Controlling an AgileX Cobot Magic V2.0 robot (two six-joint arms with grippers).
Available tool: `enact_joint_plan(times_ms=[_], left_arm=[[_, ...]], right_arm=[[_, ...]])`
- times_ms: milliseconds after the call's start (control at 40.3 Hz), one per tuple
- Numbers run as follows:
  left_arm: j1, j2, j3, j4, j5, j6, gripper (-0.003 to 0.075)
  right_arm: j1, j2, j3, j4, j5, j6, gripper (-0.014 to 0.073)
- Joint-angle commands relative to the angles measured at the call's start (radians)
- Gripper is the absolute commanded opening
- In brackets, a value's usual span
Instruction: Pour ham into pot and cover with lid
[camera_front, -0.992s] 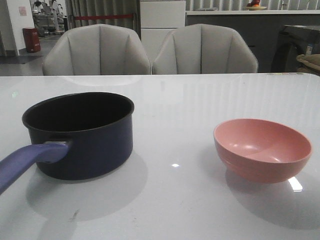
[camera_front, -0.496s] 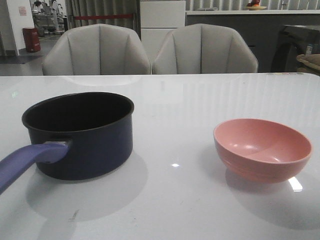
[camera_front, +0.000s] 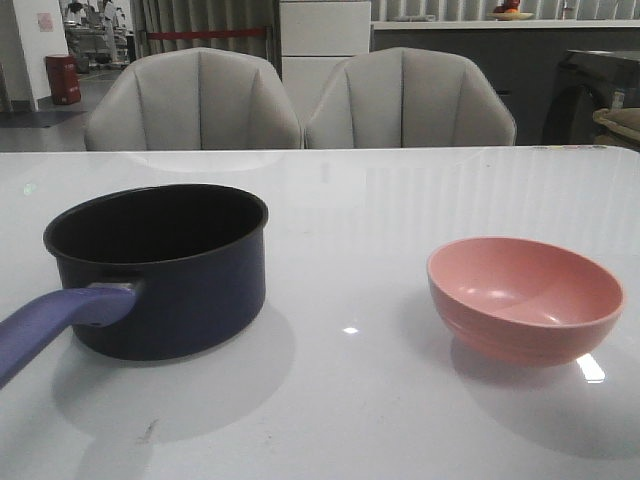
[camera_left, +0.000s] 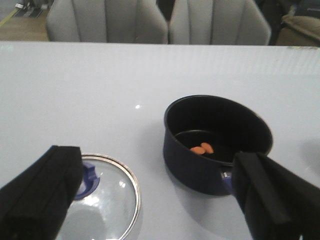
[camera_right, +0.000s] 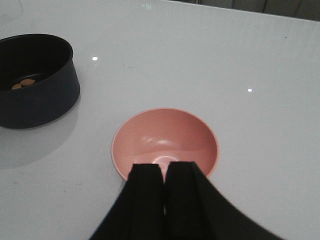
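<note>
Left gripper (camera_left: 160, 200): fingers spread wide, holding nothing.
Right gripper (camera_right: 164, 200): fingers pressed together, empty, above the near rim of the pink bowl (camera_right: 165, 142).
Lid (camera_left: 102, 200): flat on the table (camera_front: 400, 200), beside the pot (camera_left: 217, 142), apart from it; not yet on.
Risk: knob (camera_left: 85, 180) sits off-centre between the left fingers; a descent without recentring could skid the glass.
Pink bowl: empty.
Pot: holds the ham (camera_left: 202, 148), orange pieces on the black bottom.
</note>
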Motion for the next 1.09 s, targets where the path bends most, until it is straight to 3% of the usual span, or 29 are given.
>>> enact_joint_plan(times_ms=[0,421,694,868,1066], left_arm=[[0.022,0.095,-0.071,0.043,-0.026,-0.075,0.0675],[0.057,0.601,-0.388,0.041,0.272,-0.153,0.0671],[0.066,0.879,-0.508,0.050,0.284,-0.153,0.0662],[0.127,0.995,-0.556,0.032,0.346,-0.139,0.0627],[0.236,1.098,-0.604,-0.074,0.370,-0.010,0.0613]], right_arm=[[0.001,0.003,-0.028,0.008,-0.077,-0.007,0.0149],[0.001,0.003,-0.028,0.008,-0.077,-0.007,0.0149],[0.001,0.003,-0.028,0.008,-0.077,-0.007,0.0149],[0.001,0.003,-0.028,0.008,-0.077,-0.007,0.0149],[0.001,0.003,-0.028,0.008,-0.077,-0.007,0.0149]])
